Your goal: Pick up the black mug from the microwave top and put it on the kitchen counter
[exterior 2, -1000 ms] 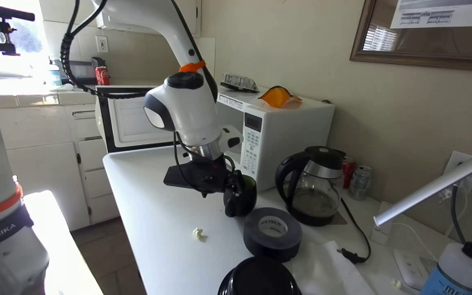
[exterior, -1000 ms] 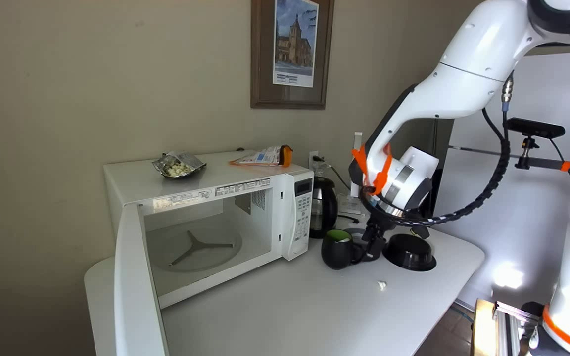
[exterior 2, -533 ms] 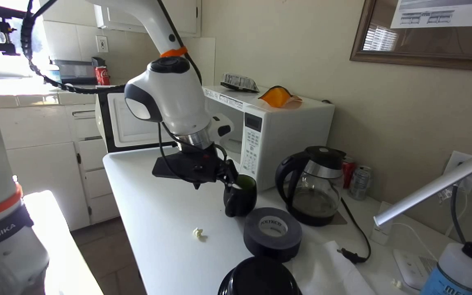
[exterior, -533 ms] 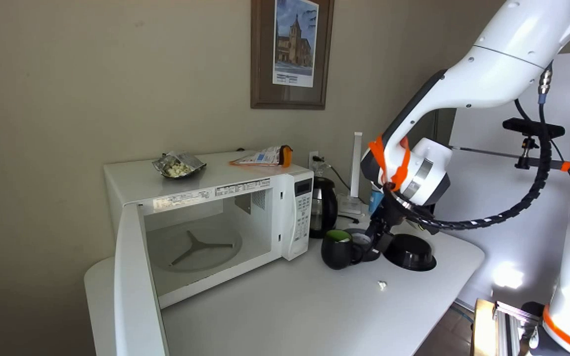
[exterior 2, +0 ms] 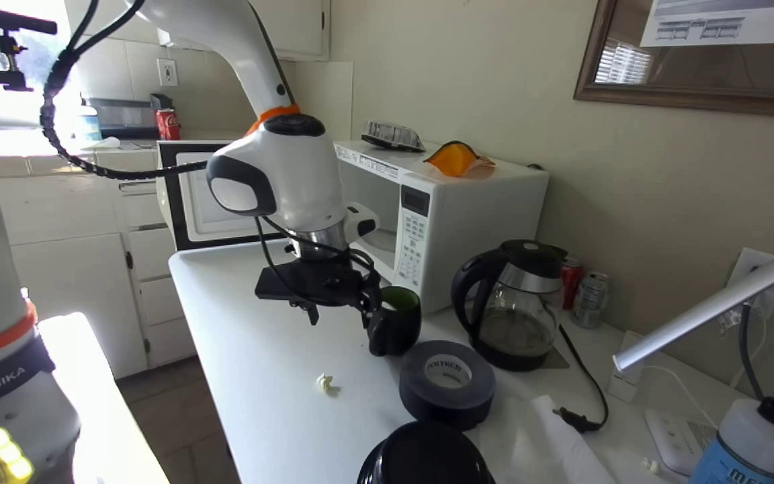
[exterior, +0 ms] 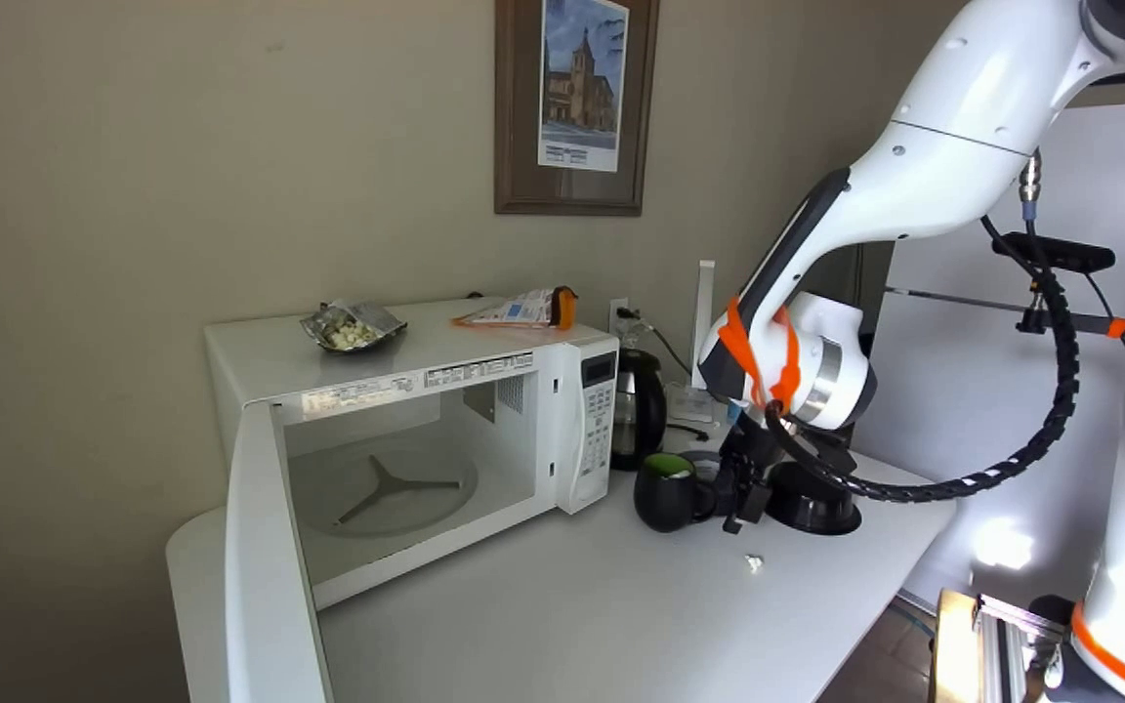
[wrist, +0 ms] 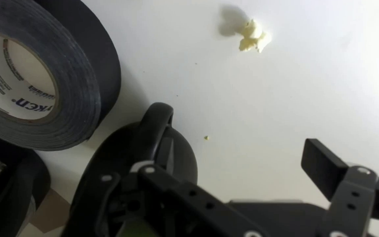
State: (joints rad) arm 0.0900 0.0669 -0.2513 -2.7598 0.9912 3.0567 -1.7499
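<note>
The black mug (exterior: 662,503) stands upright on the pale kitchen counter (exterior: 572,605), beside the white microwave (exterior 2: 488,222), not on its top. The mug (exterior 2: 398,329) has a green inside. My gripper (exterior: 733,503) is at the mug's handle side. In the wrist view the gripper (wrist: 242,161) is open with its fingers wide apart and nothing between the pads. One finger overlaps the mug (wrist: 117,151) right beside its handle; I cannot tell whether it touches. That finger hides part of the mug's body and rim.
A tape roll (exterior 2: 447,376) sits close to the mug, with a kettle (exterior 2: 514,316) behind. A black bowl (exterior: 812,503) lies nearby. The microwave door (exterior: 270,547) stands open. A popcorn piece (wrist: 253,36) lies on the counter. A foil packet (exterior: 353,327) rests on the microwave.
My gripper has backed off from over the mug's handle, rising with the arm, then come down a little on the handle side. The mug has not moved.
</note>
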